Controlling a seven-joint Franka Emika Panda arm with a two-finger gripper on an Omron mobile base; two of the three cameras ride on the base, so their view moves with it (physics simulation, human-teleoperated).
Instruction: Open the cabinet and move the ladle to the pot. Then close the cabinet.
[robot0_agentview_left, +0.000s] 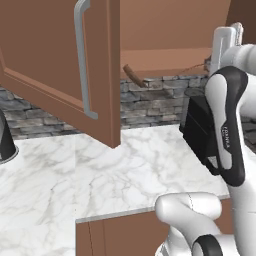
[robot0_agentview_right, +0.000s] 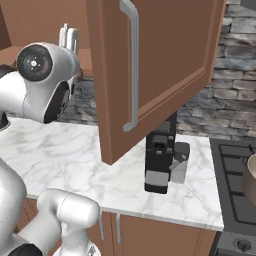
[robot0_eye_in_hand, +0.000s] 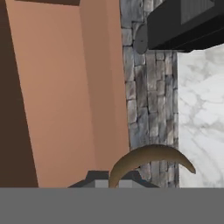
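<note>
The cabinet (robot0_agentview_left: 165, 25) stands open, its left door (robot0_agentview_left: 60, 55) swung out in the left base view and its right door (robot0_agentview_right: 165, 50) swung out in the right base view. My gripper (robot0_agentview_left: 212, 60) reaches to the cabinet's lower right edge. It is shut on the ladle (robot0_eye_in_hand: 151, 158), whose curved brown handle arcs out from between the fingertips (robot0_eye_in_hand: 101, 178) in the hand view. A dark brown end of the ladle (robot0_agentview_left: 134, 76) pokes out at the cabinet's bottom front edge. The tan pot (robot0_agentview_right: 250, 181) shows at the right edge, on the stove.
A black coffee machine (robot0_agentview_right: 160, 155) stands on the marble counter (robot0_agentview_left: 100, 175) below the right door, next to the stove (robot0_agentview_right: 232, 170). The stone backsplash (robot0_agentview_left: 155, 102) runs behind. My white arm (robot0_agentview_left: 227, 130) rises in front of the machine.
</note>
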